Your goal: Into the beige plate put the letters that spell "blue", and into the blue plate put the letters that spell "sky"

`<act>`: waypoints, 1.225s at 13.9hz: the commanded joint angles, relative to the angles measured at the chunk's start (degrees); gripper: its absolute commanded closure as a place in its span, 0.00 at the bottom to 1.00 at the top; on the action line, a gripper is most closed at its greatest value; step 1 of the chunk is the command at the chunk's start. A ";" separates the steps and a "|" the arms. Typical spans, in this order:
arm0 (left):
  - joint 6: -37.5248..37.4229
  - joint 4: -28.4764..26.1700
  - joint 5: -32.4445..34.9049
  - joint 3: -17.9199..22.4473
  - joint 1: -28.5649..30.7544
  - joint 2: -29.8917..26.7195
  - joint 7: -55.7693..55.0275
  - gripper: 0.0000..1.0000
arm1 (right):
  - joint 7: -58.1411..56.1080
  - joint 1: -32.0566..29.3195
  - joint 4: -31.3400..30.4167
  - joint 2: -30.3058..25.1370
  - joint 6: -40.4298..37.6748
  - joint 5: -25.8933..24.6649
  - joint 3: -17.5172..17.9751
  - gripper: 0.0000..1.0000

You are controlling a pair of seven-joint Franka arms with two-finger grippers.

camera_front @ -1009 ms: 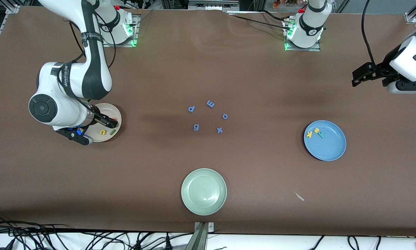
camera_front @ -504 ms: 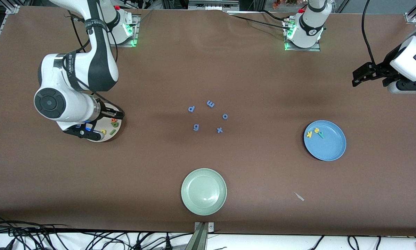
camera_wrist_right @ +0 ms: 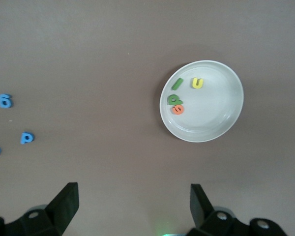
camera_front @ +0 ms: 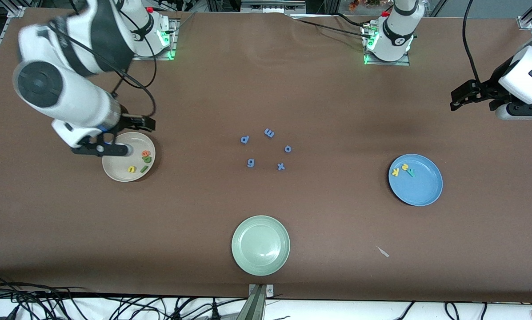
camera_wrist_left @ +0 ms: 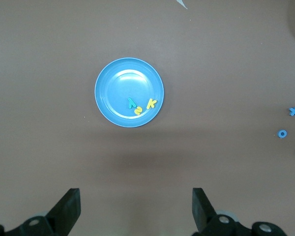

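Your right gripper (camera_front: 128,135) hangs with its fingers spread wide and nothing between them, up over the edge of the beige plate (camera_front: 114,169) that lies toward the arm bases. In the right wrist view the plate (camera_wrist_right: 221,118) sits just ahead of the parted fingers. Inside it lie all four letters of "blue": the green l (camera_wrist_right: 178,84), the yellow u (camera_wrist_right: 197,83), the green b (camera_wrist_right: 174,99) and the orange e (camera_wrist_right: 177,109), the b and e touching, all gathered on the side of the plate toward the table's middle. In the front view you can pick out the same four: e (camera_front: 146,153), b (camera_front: 147,159), u (camera_front: 132,169), l (camera_front: 144,169).

Your left gripper (camera_front: 474,95) waits at its own end of the table, fingers wide apart and empty, above bare tabletop. The blue plate (camera_front: 423,191) lies well apart from it, nearer the front camera and toward the table's middle. In the left wrist view the plate (camera_wrist_left: 113,88) holds the teal y (camera_wrist_left: 131,103), the yellow s (camera_wrist_left: 138,111) and the yellow k (camera_wrist_left: 151,103), close together near the rim.

Between the two plates, the blue-violet letters (camera_front: 266,149) lie scattered on the brown table (camera_front: 337,111), and the pale green plate (camera_front: 260,245) sits nearest the front camera.
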 commanded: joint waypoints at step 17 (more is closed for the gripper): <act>-1.41 1.97 0.92 -0.01 -0.29 0.86 -0.57 0.00 | -11.61 -13.55 -4.30 -10.90 2.63 -2.07 -2.94 0.00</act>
